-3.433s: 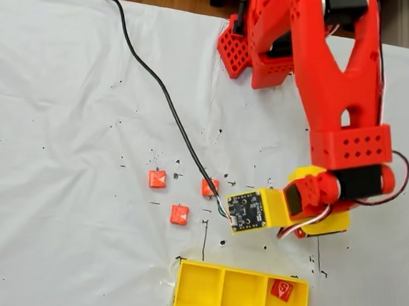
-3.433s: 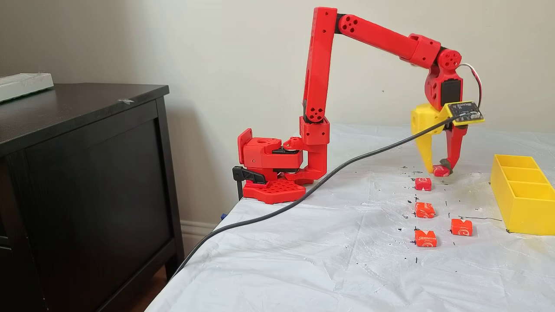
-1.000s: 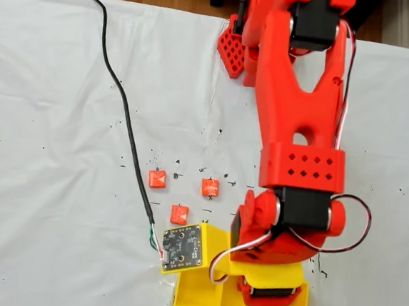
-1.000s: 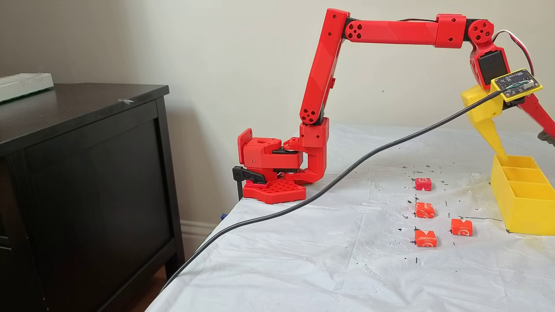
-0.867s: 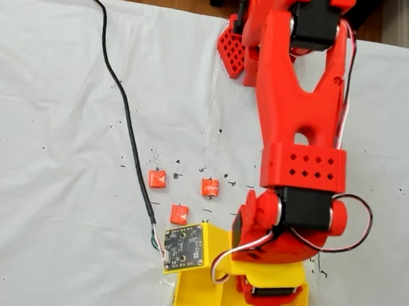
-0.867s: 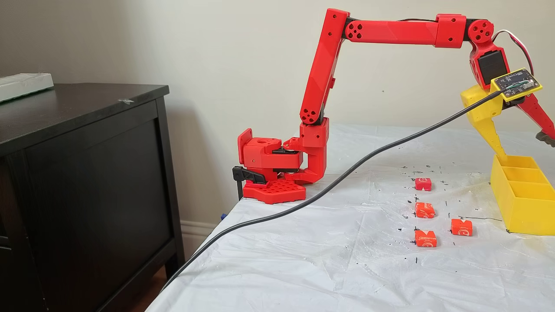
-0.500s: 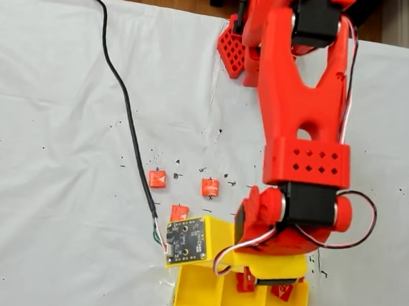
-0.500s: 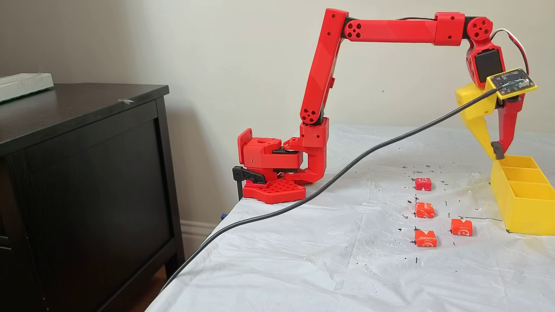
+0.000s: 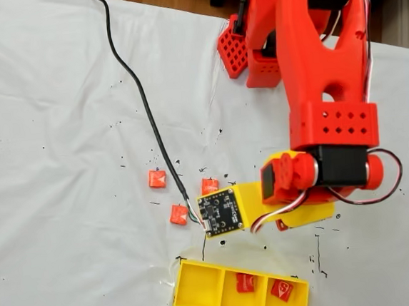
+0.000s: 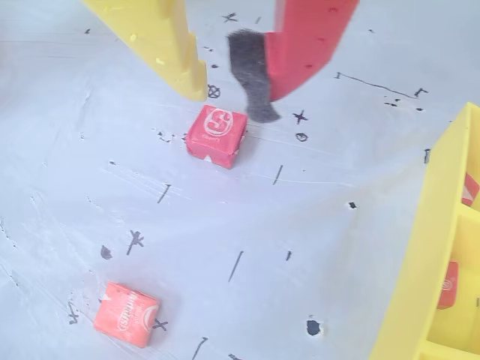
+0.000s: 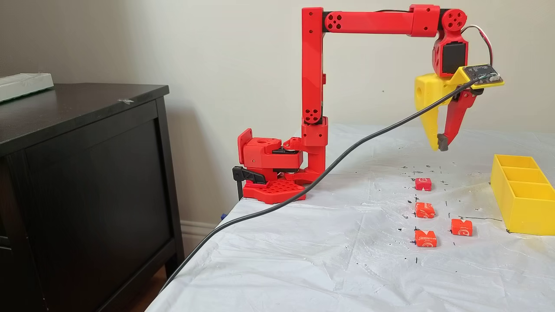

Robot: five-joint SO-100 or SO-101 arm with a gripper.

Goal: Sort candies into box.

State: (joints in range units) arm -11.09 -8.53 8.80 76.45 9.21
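Several red-orange candies lie loose on the white sheet: candy [image 11: 423,184], candy [image 11: 425,210], candy [image 11: 425,238] and candy [image 11: 461,227]. The yellow box [image 9: 196,300] holds one candy [image 9: 245,282] in its middle compartment and one candy [image 9: 282,289] in the right one. My gripper [image 11: 437,147] hangs high above the sheet, slightly open, with nothing between its tips. In the wrist view the gripper [image 10: 225,97] is just above a candy [image 10: 216,135] with a white mark. A further candy [image 10: 126,313] lies lower left, and the box [image 10: 427,255] is at the right.
A black cable [image 9: 151,115] runs across the sheet to the wrist board. The red arm base [image 11: 269,173] is clamped at the table's edge. A dark cabinet [image 11: 86,173] stands off the table to the left. Black ink marks dot the sheet.
The gripper stood open over the box, where a second candy now lies in the middle compartment. It then closed partway and swung back from the box to above the loose candies.
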